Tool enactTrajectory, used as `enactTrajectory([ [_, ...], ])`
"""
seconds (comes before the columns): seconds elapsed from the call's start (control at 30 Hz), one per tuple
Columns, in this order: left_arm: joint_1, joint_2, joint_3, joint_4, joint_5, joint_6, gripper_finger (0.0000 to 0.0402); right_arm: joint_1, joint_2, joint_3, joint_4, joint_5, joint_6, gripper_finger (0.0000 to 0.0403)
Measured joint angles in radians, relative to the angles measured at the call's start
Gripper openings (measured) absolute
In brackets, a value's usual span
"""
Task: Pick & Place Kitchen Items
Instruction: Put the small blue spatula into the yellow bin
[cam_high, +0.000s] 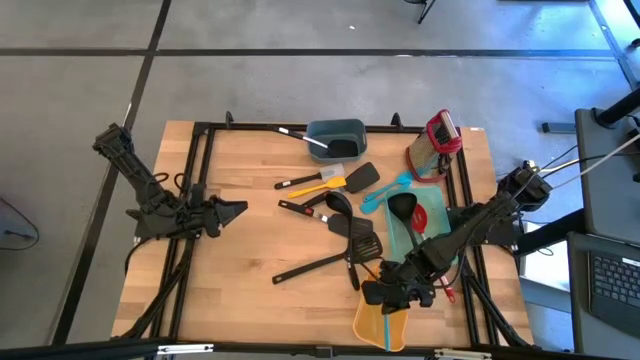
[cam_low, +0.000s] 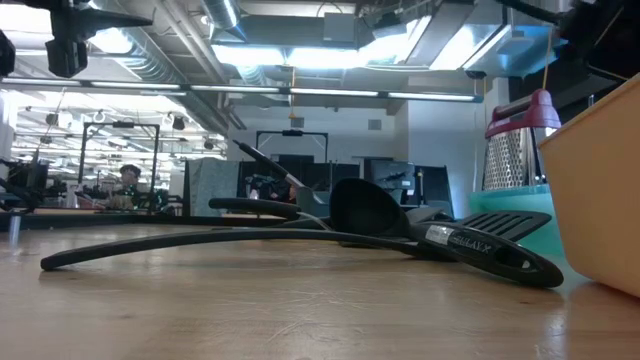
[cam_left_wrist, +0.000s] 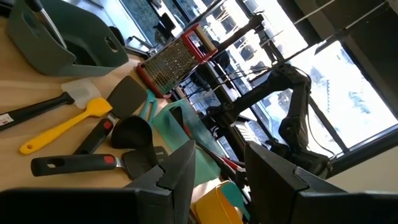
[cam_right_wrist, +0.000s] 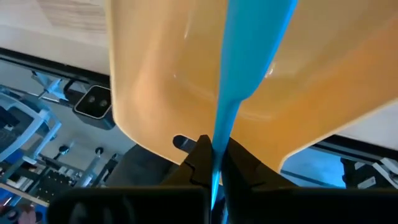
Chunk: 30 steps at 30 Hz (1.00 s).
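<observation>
My right gripper (cam_high: 392, 298) hangs over the yellow bin (cam_high: 380, 325) near the table's front edge, shut on a teal spatula (cam_right_wrist: 255, 37). The spatula runs out from the fingers over the bin's inside (cam_right_wrist: 168, 74). On the wood lie other kitchen items: a yellow spatula (cam_high: 325, 185), black turners (cam_high: 345, 240), and a black ladle (cam_high: 403, 208) on a teal board (cam_high: 425, 225). My left gripper (cam_high: 238, 209) waits open at the table's left, touching nothing. My right gripper pinches the teal spatula's thin end (cam_right_wrist: 219, 146) between its two fingers (cam_right_wrist: 200, 163). The fingers slant down over the bin, and the spatula runs on along them, widening away from them. Whether its far end touches the bin I cannot tell.
A grey bin (cam_high: 337, 138) with a black-handled utensil stands at the back. A red-framed grater (cam_high: 437, 140) is at the back right. Another teal spatula (cam_high: 385, 192) lies beside the board. Bare wood spreads across the table's left half (cam_high: 240, 270).
</observation>
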Motion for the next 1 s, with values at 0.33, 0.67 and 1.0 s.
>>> enactTrajectory([
  [0.33, 0.000, 0.000, 0.000, 0.000, -0.002, 0.014, 0.0132, -0.043, 0.000, 0.000, 0.022, -0.076, -0.059, 0.0013],
  [0.67, 0.000, 0.000, 0.000, 0.000, -0.013, 0.030, 0.0132, -0.048, 0.034, 0.000, 0.062, -0.170, -0.047, 0.0013],
  [1.0, 0.000, 0.000, 0.000, 0.003, -0.023, 0.038, 0.0132, -0.069, 0.089, 0.001, 0.075, -0.146, -0.039, 0.0020],
])
